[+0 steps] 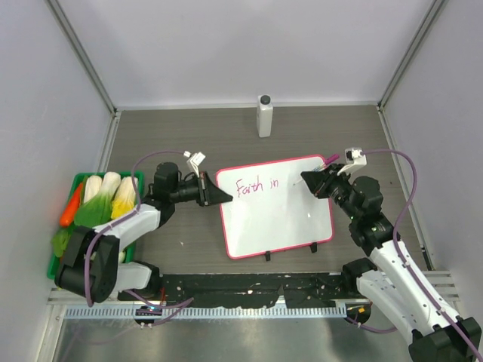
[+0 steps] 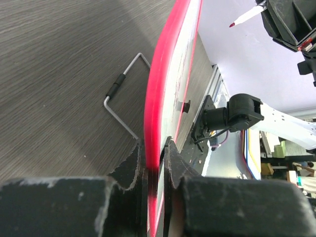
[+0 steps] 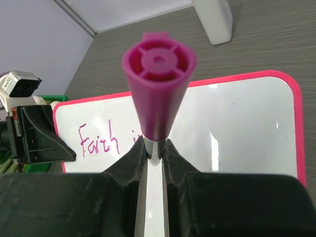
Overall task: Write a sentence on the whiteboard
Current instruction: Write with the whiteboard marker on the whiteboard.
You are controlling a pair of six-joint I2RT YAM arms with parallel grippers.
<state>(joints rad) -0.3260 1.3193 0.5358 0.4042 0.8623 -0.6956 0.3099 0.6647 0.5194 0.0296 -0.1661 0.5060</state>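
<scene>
My right gripper (image 3: 154,148) is clenched on the marker (image 3: 158,84), its pink cap end toward the wrist camera. The tip hangs just off the whiteboard (image 1: 287,222) at the upper right of the overhead frame — the left wrist view shows a gap between tip and surface. Just left of the tip sits the sentence (image 1: 257,185), reading only "Faith in" along the board's top edge. The board lies centre frame, its long axis running left to right, slightly skewed. At its left edge my left gripper (image 2: 154,158) is clamped on the pink frame, apparently steadying it. The blank area lies below and left of the tip, nearer the right arm — I judge the next word starts there.
</scene>
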